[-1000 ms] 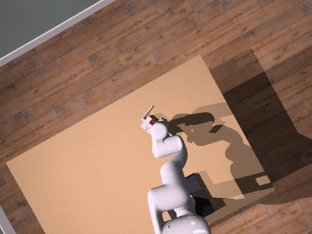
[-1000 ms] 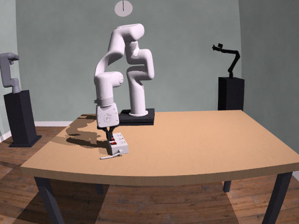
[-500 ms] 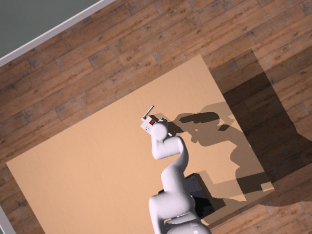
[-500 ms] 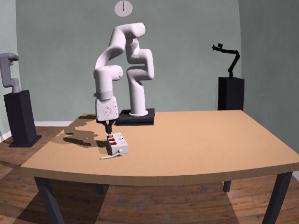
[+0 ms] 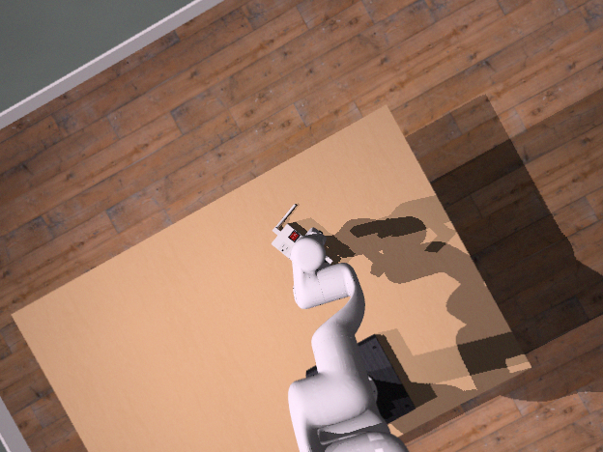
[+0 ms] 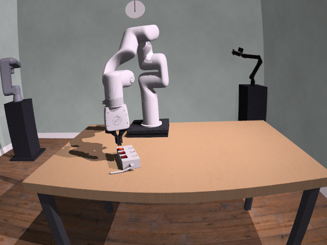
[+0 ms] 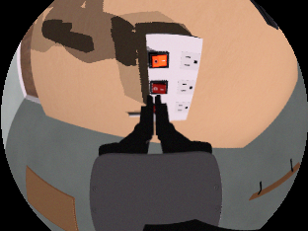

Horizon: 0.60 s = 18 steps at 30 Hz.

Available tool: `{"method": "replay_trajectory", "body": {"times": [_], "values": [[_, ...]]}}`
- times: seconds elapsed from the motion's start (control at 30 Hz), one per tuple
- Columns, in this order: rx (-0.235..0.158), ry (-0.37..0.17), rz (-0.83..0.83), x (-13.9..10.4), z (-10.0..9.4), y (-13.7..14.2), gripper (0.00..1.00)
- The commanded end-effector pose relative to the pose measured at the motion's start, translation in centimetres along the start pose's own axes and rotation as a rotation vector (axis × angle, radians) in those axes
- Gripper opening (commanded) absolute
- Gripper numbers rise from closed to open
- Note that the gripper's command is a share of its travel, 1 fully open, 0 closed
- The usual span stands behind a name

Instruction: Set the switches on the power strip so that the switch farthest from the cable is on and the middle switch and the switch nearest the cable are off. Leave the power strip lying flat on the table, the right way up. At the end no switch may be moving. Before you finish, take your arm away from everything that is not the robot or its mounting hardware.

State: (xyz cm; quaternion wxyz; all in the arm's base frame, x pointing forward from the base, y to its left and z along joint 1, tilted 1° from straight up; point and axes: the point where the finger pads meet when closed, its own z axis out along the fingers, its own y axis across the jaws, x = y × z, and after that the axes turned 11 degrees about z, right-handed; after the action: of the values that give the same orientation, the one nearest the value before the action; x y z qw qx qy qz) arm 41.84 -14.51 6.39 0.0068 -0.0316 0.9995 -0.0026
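Observation:
The white power strip point(image 6: 128, 157) lies flat on the table, right way up, its short cable point(image 6: 120, 171) at the end away from the arm's base. In the wrist view the switch farthest from the cable point(image 7: 158, 60) glows bright orange, and the middle switch point(image 7: 158, 87) is dark red. My fingers hide the switch nearest the cable there; in the exterior view that switch point(image 6: 123, 156) looks dull red. My gripper point(image 7: 154, 104) is shut and empty, pointing down over the switch row just above the strip. It also shows in the exterior view point(image 6: 118, 143). From above, my arm covers most of the strip point(image 5: 287, 238).
The arm's black base plate point(image 6: 148, 129) sits at the table's back edge. Two pedestals with robot arms stand on the floor beyond the table, one on the left point(image 6: 22, 129) and one on the right point(image 6: 252, 101). The strip is nearer the table's left and front edges.

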Motion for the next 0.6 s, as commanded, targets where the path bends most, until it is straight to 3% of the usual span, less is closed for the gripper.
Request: {"method": "replay_trajectory", "body": {"times": [0.0, 0.2, 0.23, 0.4, 0.57], "values": [[0.002, -0.004, 0.0, -0.1, -0.1, -0.1, 0.0], [0.002, -0.004, 0.0, -0.1, -0.1, -0.1, 0.0], [0.002, -0.004, 0.0, -0.1, -0.1, -0.1, 1.0], [0.002, -0.004, 0.0, -0.1, -0.7, -0.1, 1.0], [0.002, -0.004, 0.0, -0.1, -2.7, -0.1, 1.0]]}}
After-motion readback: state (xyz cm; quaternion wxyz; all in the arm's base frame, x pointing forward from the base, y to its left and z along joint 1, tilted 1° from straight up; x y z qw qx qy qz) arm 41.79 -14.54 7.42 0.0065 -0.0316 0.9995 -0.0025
